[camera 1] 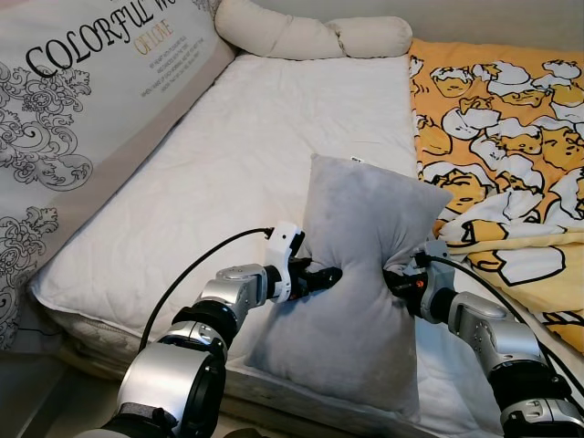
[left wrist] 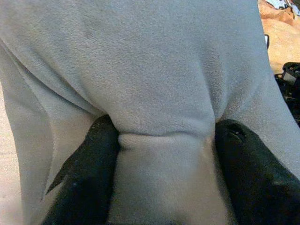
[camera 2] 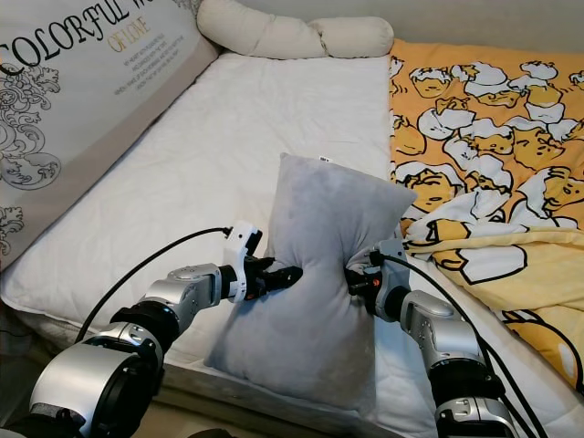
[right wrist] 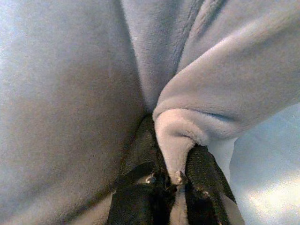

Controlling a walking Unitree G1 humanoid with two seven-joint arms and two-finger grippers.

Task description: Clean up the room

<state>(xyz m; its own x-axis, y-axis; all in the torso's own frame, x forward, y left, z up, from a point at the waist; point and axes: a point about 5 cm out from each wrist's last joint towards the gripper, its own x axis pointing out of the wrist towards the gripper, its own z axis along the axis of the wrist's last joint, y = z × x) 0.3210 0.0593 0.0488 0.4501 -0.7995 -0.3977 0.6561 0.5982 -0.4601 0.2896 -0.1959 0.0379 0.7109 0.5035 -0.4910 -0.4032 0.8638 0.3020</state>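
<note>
Both grippers hold the grey pillow point(camera 1: 360, 274) on the bed point(camera 1: 228, 173).

Left gripper point(camera 1: 327, 276) and right gripper point(camera 1: 394, 276) each have fingers clamped on opposite side folds, probably to carry it level without sagging.

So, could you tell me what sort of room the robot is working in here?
Most likely a bedroom: a bed with a white quilted mattress, a yellow cartoon-print blanket, and a grey pillow pinched between the left gripper and the right gripper.

Large cushion point(camera 1: 82, 100): "COLORFUL W…", orange "ONLORE"-like word; small print unreadable.
</note>
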